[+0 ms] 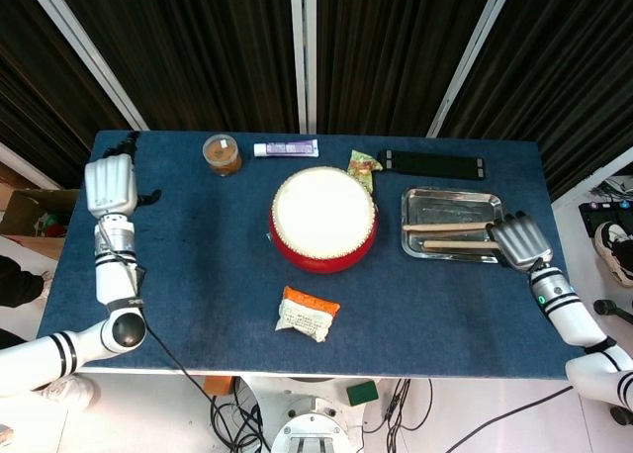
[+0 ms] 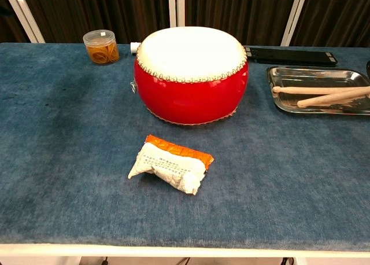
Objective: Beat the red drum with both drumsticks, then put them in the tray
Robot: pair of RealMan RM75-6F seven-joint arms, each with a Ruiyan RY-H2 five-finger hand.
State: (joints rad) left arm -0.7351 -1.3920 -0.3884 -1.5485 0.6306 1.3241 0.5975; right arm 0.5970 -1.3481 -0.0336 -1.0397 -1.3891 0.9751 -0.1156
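Observation:
The red drum (image 1: 323, 216) with its white skin stands mid-table, also seen in the chest view (image 2: 191, 74). Right of it lies the steel tray (image 1: 450, 193), holding both wooden drumsticks. One drumstick (image 1: 450, 226) lies flat across it. The other drumstick (image 1: 457, 244) lies just nearer, its right end running under my right hand (image 1: 519, 240), which grips it at the tray's right edge. In the chest view this stick (image 2: 329, 98) slopes up to the right. My left hand (image 1: 109, 184) stands at the table's far left, fingers straight, holding nothing.
A white and orange snack packet (image 1: 308, 314) lies in front of the drum. Along the back edge are a small jar (image 1: 222, 154), a tube (image 1: 286, 148), a green packet (image 1: 364, 163) and a long black bar (image 1: 432, 163).

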